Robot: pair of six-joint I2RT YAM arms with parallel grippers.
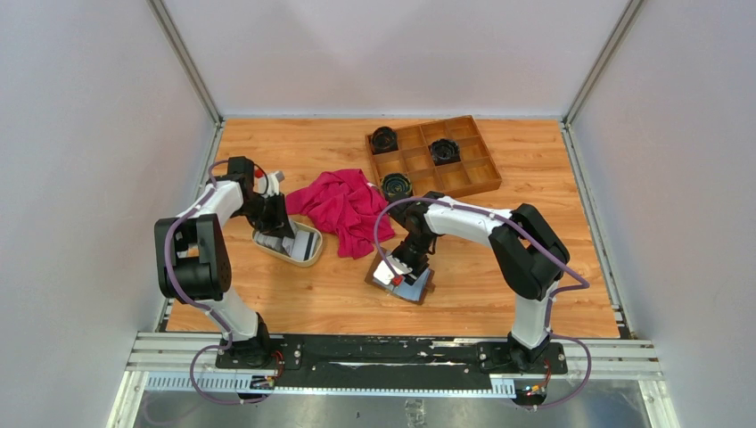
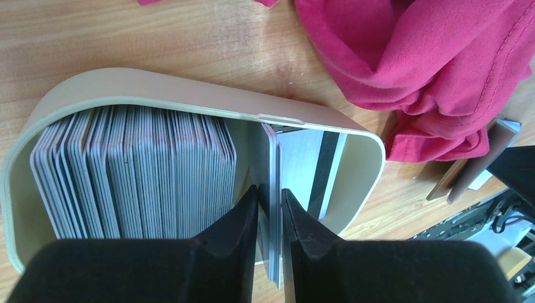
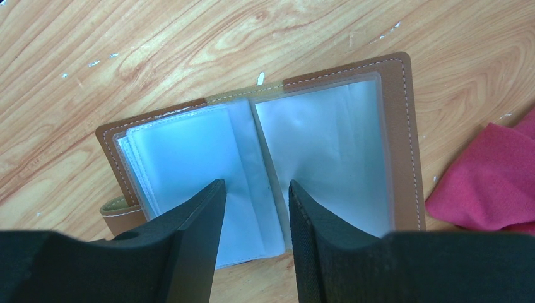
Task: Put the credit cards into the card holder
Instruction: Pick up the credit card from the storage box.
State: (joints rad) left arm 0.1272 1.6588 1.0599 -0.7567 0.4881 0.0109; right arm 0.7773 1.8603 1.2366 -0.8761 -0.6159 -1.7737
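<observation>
The credit cards (image 2: 139, 170) stand on edge in a packed grey-white row inside a cream oval dish (image 2: 189, 88). A thin few of them (image 2: 272, 158) stand apart from the row, upright between my left gripper's pads. My left gripper (image 2: 270, 192) is down in the dish (image 1: 308, 257) and shut on these. The card holder (image 3: 404, 126) lies open flat on the table, brown leather with clear sleeves (image 3: 328, 145) and a snap tab (image 3: 120, 211). My right gripper (image 3: 257, 184) hangs open just over its middle fold, holding nothing. From above it sits on the holder (image 1: 417, 289).
A crumpled pink cloth (image 1: 343, 207) lies between the dish and the holder, close to both. A wooden compartment tray (image 1: 488, 183) with black round objects (image 1: 384, 140) stands at the back right. White walls enclose the table.
</observation>
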